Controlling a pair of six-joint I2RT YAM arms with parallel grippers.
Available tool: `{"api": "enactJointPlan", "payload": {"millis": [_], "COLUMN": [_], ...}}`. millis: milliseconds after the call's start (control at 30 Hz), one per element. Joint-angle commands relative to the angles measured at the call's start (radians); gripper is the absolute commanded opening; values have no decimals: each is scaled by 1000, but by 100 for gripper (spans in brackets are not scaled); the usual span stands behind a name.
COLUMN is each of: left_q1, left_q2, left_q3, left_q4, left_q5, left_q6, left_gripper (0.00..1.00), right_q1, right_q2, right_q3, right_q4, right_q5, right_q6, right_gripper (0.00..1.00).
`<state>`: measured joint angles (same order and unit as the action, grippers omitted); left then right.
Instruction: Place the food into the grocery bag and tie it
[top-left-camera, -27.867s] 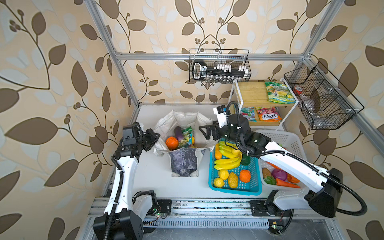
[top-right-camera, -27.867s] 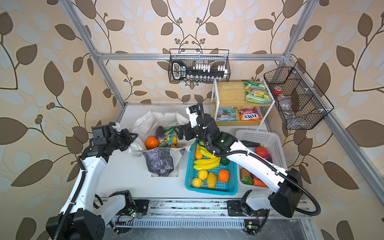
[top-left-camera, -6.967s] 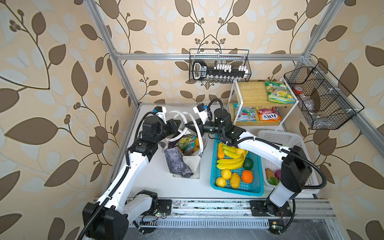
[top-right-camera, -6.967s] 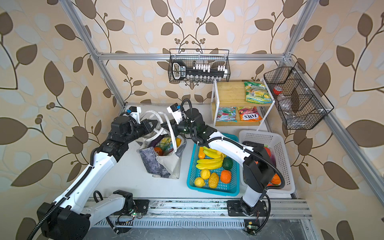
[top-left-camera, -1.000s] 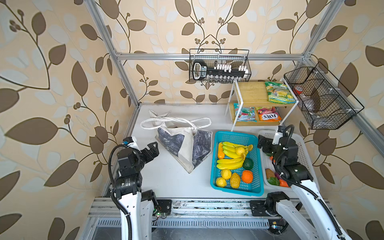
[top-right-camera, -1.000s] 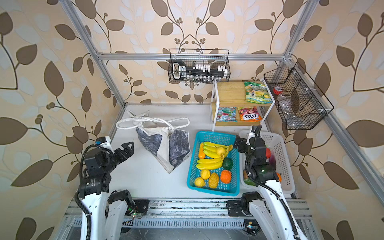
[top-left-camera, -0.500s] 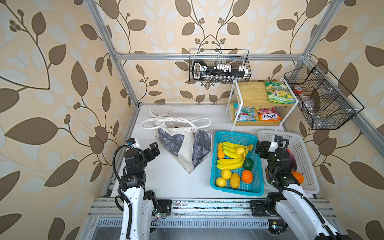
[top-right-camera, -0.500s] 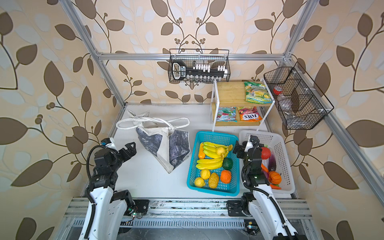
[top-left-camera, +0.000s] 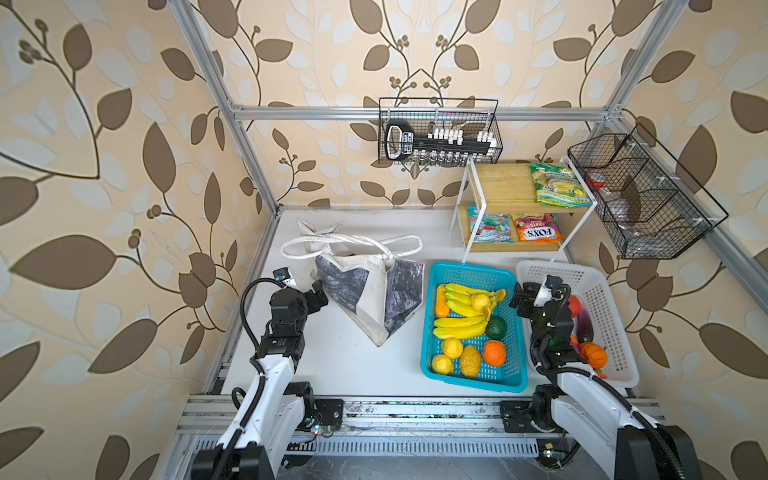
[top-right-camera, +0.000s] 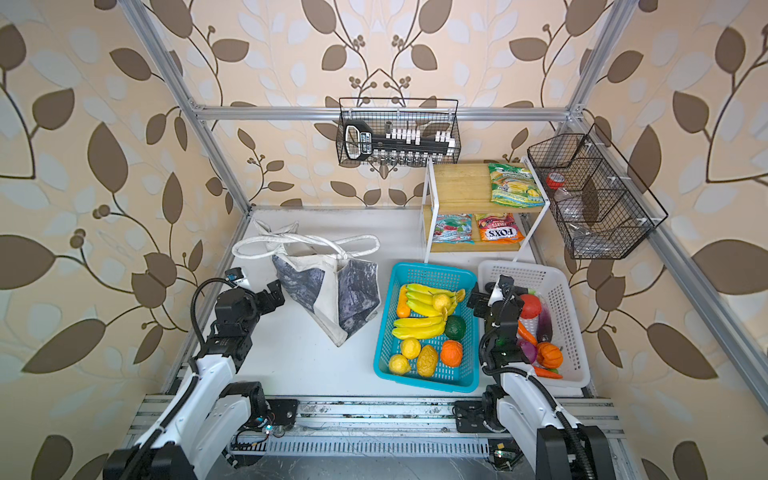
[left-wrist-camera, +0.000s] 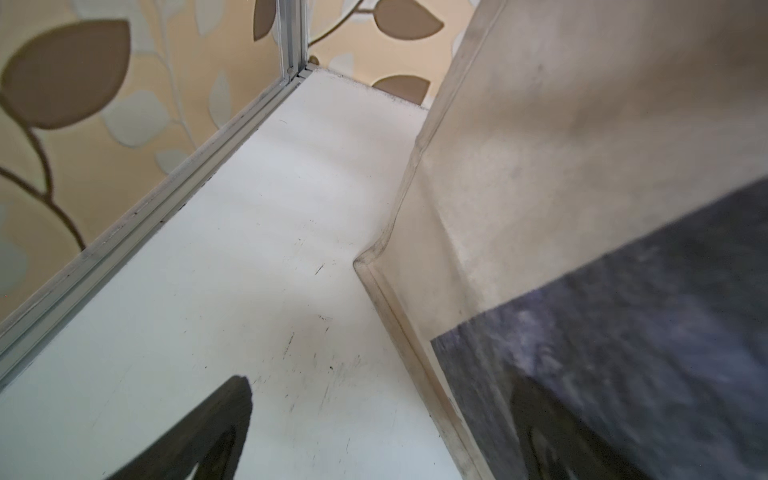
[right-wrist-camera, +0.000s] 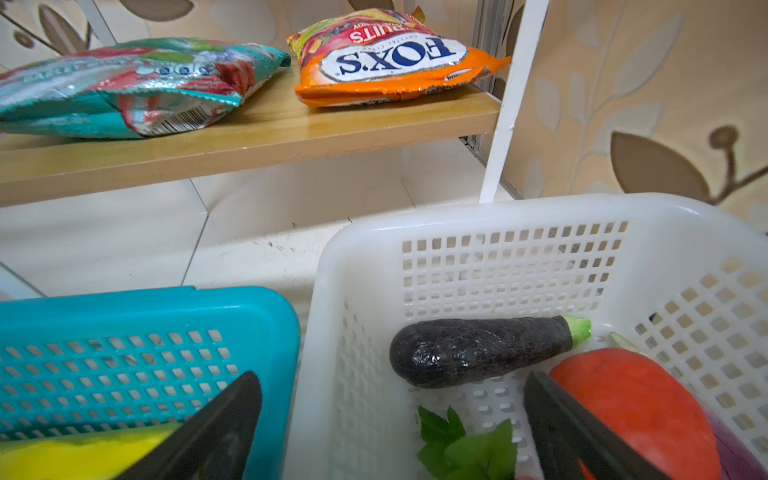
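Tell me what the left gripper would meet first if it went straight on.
Most likely the bag: the open left gripper points at its near side, though the gap between them is unclear.

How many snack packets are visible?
3: green packet on the top shelf of the rack; teal packet and orange packet side by side on its lower shelf. The bag may hide more.

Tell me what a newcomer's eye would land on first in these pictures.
The blue basket right of centre draws the eye first, bright with bananas and an orange. Left of it the bag slumps on the white table, its white handles lying toward the back wall. At back right, shiny sweet packets lie on a two-tier wooden shelf.
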<state>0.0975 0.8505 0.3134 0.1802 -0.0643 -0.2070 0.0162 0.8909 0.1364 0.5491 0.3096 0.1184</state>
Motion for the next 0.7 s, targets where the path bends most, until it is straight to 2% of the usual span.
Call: {"api": "enactJointPlan", "payload": {"millis": [0,133,367,533,600,667], "left_q1": [-4,-2,3,42,79,83], "left_q2": [71,145,261,374,440,524], "left_q3": [-45,-48,-61,-14,-16,10], "left_q4": [198,266,398,456,555,587], "left_q5": [-49,-17,31,133,201,250], "left_q6": [51,90,104,111,69,77], "left_gripper": [99,99,99,99,99,99], "right_q1": [-5,-7,-7,-8,-13,-15], "right_q2": [27,70,104,168,180,189], "right_q3": [-16,-26,-15,0,14,25], "right_q4": [89,177,202,259,244,236], "right_q5": [33,40,41,48,34,14], "right_q6": [-31,-17,-55,-66,-66,-71], "right_gripper": [100,100,100,100,100,100]}}
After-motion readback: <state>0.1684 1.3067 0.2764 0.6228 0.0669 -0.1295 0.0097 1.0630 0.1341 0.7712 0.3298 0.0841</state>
